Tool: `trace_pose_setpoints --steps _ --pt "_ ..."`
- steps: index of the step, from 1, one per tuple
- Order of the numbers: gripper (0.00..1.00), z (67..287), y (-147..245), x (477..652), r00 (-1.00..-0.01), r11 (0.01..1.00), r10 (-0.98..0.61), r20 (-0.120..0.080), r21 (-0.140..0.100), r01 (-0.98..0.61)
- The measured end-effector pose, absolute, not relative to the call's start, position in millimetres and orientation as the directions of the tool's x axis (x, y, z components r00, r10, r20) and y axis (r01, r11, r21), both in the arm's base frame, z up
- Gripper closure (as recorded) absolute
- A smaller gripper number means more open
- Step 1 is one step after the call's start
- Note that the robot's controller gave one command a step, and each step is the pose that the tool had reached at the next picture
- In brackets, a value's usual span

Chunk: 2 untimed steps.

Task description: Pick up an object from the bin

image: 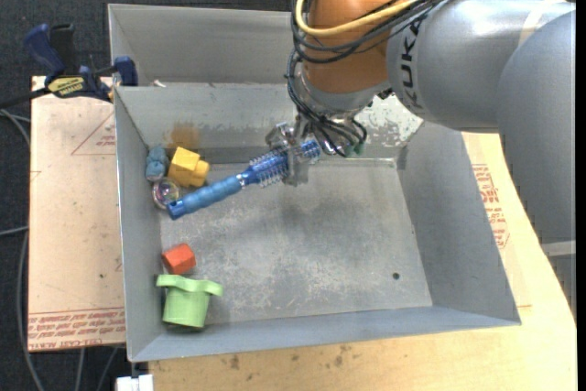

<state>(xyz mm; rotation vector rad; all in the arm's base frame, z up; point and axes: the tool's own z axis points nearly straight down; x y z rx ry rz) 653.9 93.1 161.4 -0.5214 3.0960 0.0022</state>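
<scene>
Item under grip: a blue brush (216, 190), with a smooth handle and a coiled bristle section at one end. It lies slantwise across the far-left part of the bin (357, 238), the handle tip low on the left and the bristle end higher on the right.

The pincer (293, 158) is clamped on the bristle end, with the brush passing between its metal fingers. Whether the handle tip rests on the bin floor or hangs just clear of it cannot be told.

Adjacent items: a clear ball (166, 191) sits just beside the handle tip. A yellow block (188, 165) lies just beyond it, with a small blue-grey piece (156, 163) to its left against the left wall.

Further items: a red block (179, 259) and a green flanged cup (188, 300) lie in the near-left corner, close together and well apart from the brush.

Arm: it enters from the right, its orange cover (352, 23) directly above the pincer and ringed by cables.
</scene>
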Motion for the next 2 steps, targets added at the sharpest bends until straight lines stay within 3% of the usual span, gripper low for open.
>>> trace_pose_setpoints --steps 2 --pt "1.00 165.3 93.5 654.3 -0.946 0.946 -0.325 -0.002 0.001 -0.325"
